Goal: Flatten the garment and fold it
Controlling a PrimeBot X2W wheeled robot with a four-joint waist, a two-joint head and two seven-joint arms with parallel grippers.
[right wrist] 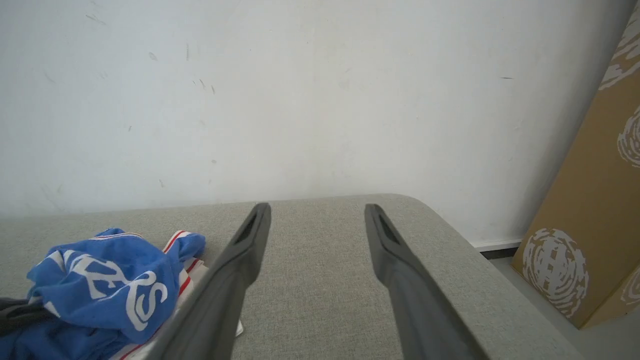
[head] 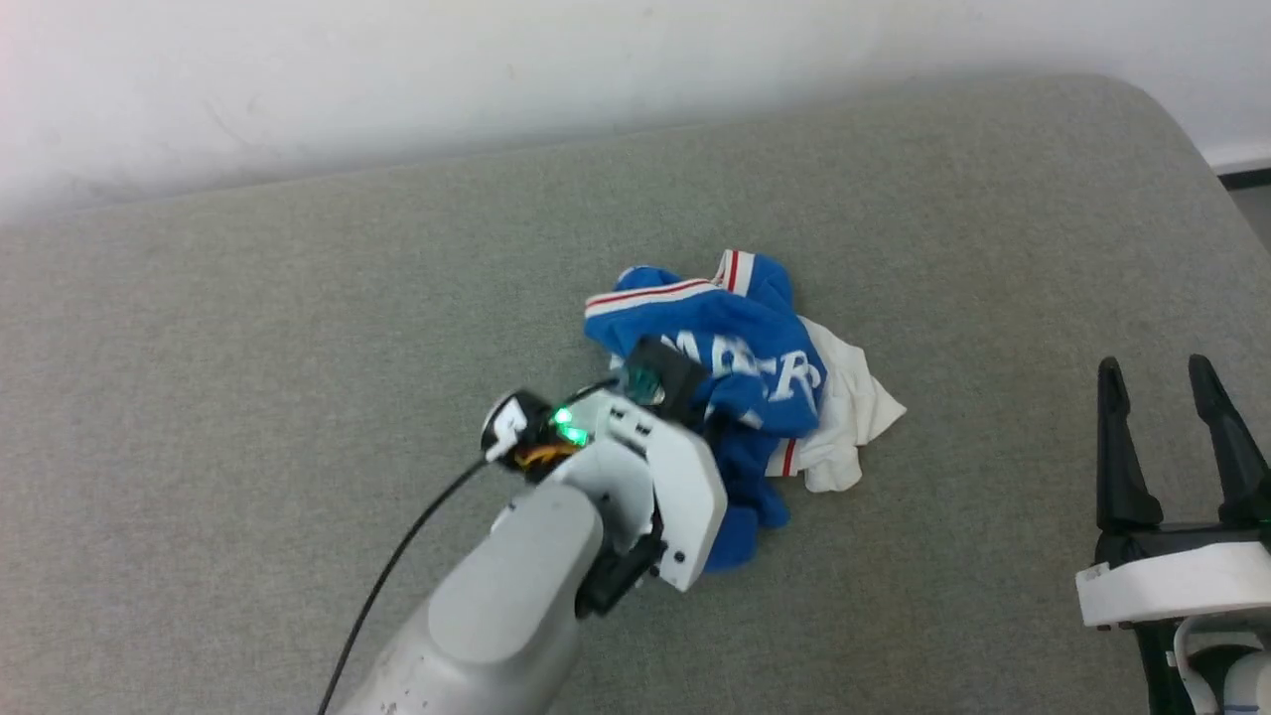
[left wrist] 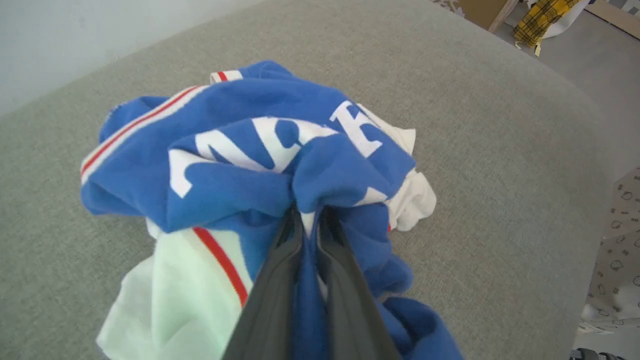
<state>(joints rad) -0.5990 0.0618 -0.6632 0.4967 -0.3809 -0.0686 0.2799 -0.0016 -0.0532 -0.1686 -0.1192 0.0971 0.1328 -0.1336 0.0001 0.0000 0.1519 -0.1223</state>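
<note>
Grey fabric surface [head: 298, 328] w/ rounded corner; scuffed white wall [right wrist: 300, 100] behind; patterned brown cardboard [right wrist: 590, 225] nearby.

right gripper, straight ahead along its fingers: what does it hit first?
Likely nothing close: the open right gripper points over the grey cushion toward the white wall. The garment lies left of that line. Depth is unclear.

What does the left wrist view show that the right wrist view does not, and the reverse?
Left wrist view: the left tool shut on a fold of the garment, and yellow checked cloth beyond. Right wrist view: the right tool open and empty. Shared: the crumpled garment on the grey surface, a white wall, a patterned cardboard box.
</note>
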